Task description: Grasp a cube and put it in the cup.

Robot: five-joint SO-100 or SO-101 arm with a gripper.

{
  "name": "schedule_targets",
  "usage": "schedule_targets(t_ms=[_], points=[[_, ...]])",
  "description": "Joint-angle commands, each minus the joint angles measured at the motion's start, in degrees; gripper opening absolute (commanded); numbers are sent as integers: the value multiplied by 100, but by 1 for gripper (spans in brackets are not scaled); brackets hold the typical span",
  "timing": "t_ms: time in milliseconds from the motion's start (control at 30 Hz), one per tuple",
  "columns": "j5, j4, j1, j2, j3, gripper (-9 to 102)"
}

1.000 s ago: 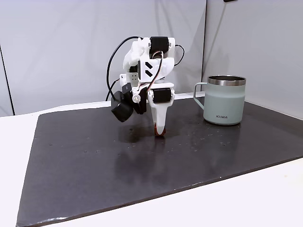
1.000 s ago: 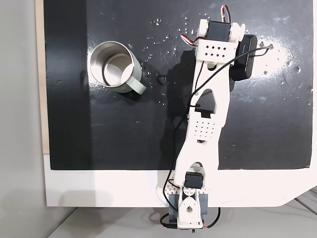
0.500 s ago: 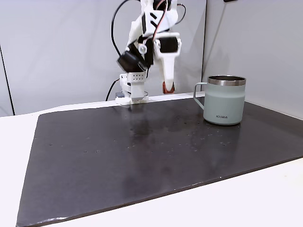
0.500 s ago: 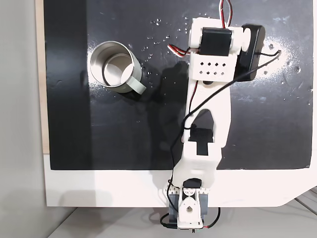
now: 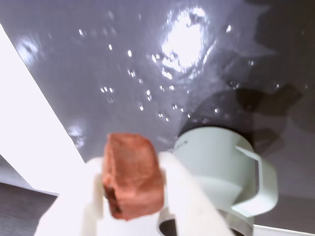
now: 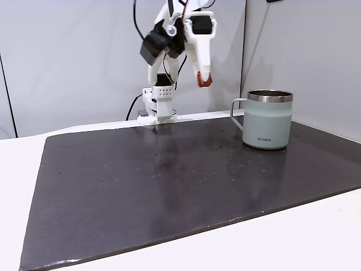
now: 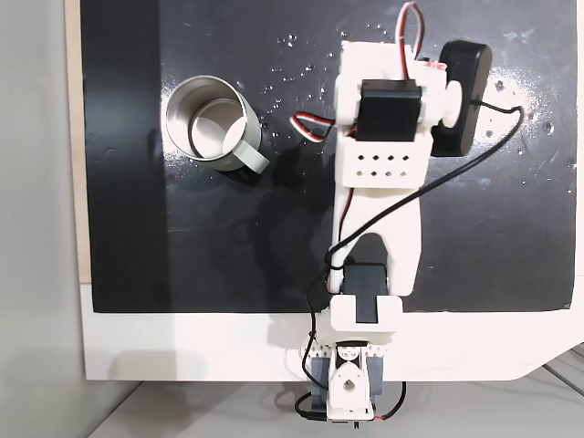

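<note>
In the wrist view my gripper [image 5: 133, 179] is shut on the cube [image 5: 132, 183], a small reddish-brown block pinched between two white fingers. Just beyond it on the dark mat stands the cup [image 5: 224, 167], pale grey-green, with its handle to the right. From the side fixed view, the gripper [image 6: 203, 81] hangs high in the air with the cube [image 6: 204, 82] at its tip, up and to the left of the cup [image 6: 268, 121]. The fixed view from above shows the cup [image 7: 248, 144] empty, left of the arm.
A black mat [image 6: 169, 186] covers most of the white table [image 6: 316, 237]. The arm's base [image 6: 158, 110] stands at the mat's far edge before a grey wall. Seen from above, the arm [image 7: 383, 155] reaches over the mat's middle.
The gripper has risen from the mat with the cube held in it, and now hangs high, a little nearer the cup. The cup has not moved.
</note>
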Motion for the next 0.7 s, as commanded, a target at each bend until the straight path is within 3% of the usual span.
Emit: schedule_targets(t_ms=[0,333,667], points=[[-79,44,-483,299,-378,0],[-325,-9,-2065,-167,-1011,0],[-422,-26,-2443,-853,-1125,0]])
